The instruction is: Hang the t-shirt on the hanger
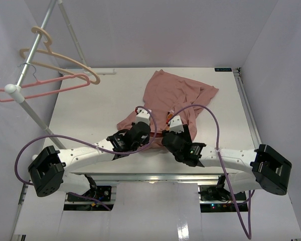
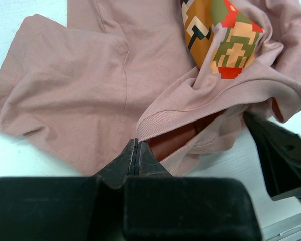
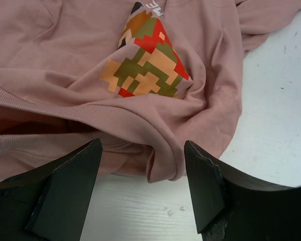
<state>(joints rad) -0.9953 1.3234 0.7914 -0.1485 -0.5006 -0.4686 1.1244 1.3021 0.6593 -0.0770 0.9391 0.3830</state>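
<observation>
Over on the far left, the hanger (image 1: 50, 91), the thin pink one, hangs on the rail (image 1: 34, 50) beside a thicker beige hanger (image 1: 72, 63), and it is bare: nothing draped on it at all. That rail is the only thing here carrying anything, and all it carries is hangers; no bin or box is in view.

Moving right along the counter (image 1: 90, 115), the left gripper (image 2: 136, 148) sits at the near left edge of the cloth, jaws clenched tight together. Its tips are right at the ribbed collar (image 2: 155, 120), but I can't make out any fabric pinched between them.

In the middle, the t-shirt (image 1: 175, 93) lies crumpled on the counter, well apart from the hanger, a blocky orange, green and red print (image 3: 148, 63) showing among the folds.

On the right, the right gripper (image 3: 140, 160) stands released, jaws wide, straddling a fold just below the collar without gripping it.

So, by my reckoning, it's early days: the neck opening is being worked and the shirt isn't lifted. Fetching the hanger and threading it through are both left to do.
</observation>
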